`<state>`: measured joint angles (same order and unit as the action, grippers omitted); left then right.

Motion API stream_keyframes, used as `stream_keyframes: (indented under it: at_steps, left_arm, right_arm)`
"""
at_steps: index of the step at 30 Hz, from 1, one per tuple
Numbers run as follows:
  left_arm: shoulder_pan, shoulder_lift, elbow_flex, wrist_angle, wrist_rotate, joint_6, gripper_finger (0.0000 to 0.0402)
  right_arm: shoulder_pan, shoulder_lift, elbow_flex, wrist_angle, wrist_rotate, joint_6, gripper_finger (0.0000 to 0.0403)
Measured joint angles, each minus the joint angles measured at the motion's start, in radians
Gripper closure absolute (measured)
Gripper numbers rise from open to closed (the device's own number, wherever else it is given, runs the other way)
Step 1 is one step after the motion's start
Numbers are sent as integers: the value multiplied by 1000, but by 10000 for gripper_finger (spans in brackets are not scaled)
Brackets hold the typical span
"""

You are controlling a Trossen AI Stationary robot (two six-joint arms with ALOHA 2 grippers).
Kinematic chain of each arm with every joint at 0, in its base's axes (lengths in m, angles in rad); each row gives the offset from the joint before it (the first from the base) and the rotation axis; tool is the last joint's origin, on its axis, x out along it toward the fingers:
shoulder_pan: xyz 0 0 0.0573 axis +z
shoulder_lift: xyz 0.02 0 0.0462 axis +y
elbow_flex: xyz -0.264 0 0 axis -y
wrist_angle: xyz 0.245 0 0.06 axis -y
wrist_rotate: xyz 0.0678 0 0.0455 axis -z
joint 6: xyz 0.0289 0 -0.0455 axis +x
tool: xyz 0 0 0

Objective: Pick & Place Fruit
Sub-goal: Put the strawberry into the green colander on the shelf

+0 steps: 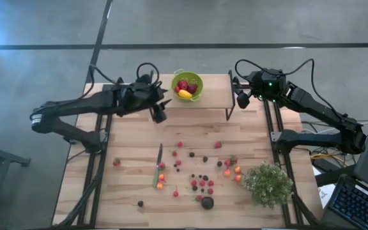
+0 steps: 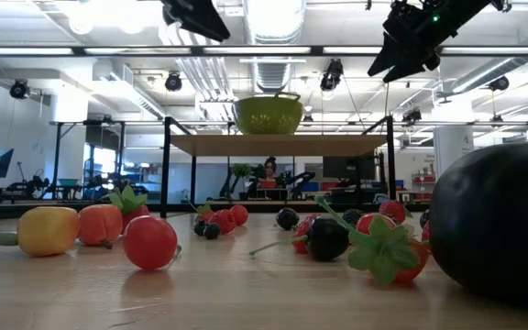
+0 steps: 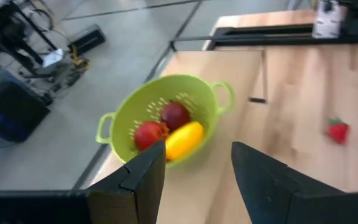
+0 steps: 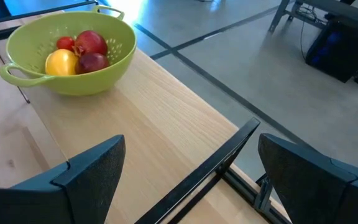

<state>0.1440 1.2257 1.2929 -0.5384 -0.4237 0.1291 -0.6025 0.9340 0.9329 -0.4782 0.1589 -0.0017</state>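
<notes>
Green colander [image 1: 187,86], with red fruit and one yellow fruit [image 3: 183,140] inside, is seen just ahead of the left gripper [image 3: 194,163], whose jaws are spread and empty. Small berries [image 1: 201,182] are scattered on the wooden table [image 1: 126,140], well below those jaws. The right gripper [image 4: 188,165] is held wide open with nothing between its jaws, beside the colander.

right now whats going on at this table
Two robot arms are sorting fruit into a green colander on a raised shelf at the back of the table. The left gripper hangs just beside the colander, open and empty. The colander holds a few red pieces and a yellow one. The right gripper waits open at the shelf's other end. Most of the fruit lies scattered on the table, along with a knife and a plant.
</notes>
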Motion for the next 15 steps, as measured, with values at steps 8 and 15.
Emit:
stream_keyframes:
  at_steps: [8,15]
  left_arm:
    - [-108,-53,-2,-242,4,-104,211]
    - [-203,-71,-4,-506,35,-290,211]
  right_arm:
    - [0,0,0,0,0,1,39]
    - [0,0,0,1,0,1,39]
